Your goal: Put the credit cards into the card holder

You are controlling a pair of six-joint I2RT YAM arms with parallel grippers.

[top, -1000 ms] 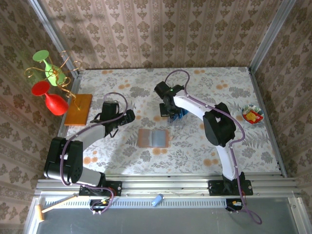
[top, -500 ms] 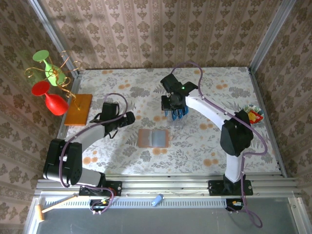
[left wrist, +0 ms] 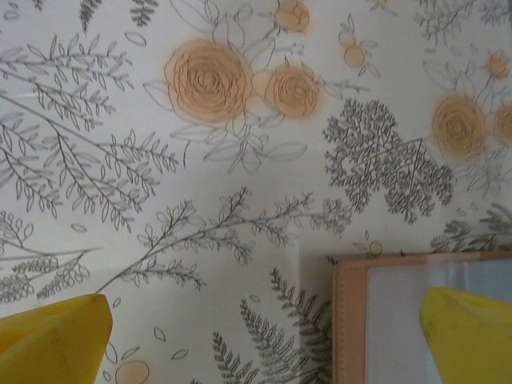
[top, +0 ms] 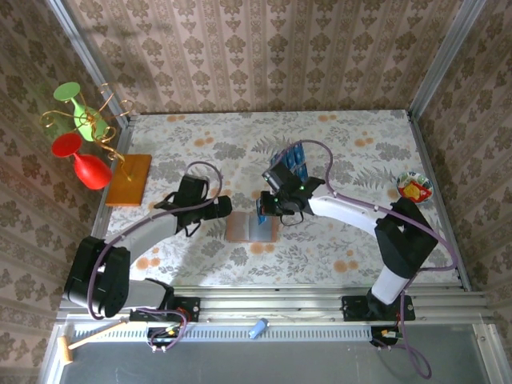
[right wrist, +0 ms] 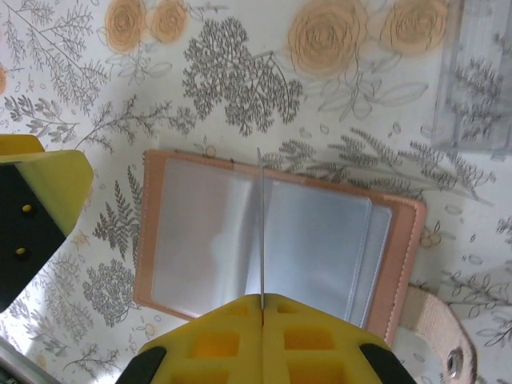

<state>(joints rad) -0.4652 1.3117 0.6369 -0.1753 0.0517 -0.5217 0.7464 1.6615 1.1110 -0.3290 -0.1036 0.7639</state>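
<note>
While the left gripper stands wide open at the card holder's left edge, nothing visibly pins the card holder down. Whether the one yellow finger above it touches it, I cannot tell.

Position: the holder lies open and flat, about midway along the tabletop and toward its near edge, clear pockets up.

The right gripper is clamped shut on one credit card. The card is held upright and edge-on, directly over the holder's centre fold (not over a pocket mouth, as far as the wrist view shows).

Risk 1: if lowered as it stands, the card would likely meet the fold or the slick plastic face. It could then skid, flex or twist in the fingers instead of entering a slot.

Risk 2: the unpinned holder may slide, or a leaf may lift, under any sideways push from the card edge.

Risk 3: the left finger hangs over the left leaf and could block that pocket or collide with the right gripper.

Farther in, toward the tabletop's centre, the remaining credit cards stand just behind the right wrist. A careless retreat or swing could knock them over.
</note>
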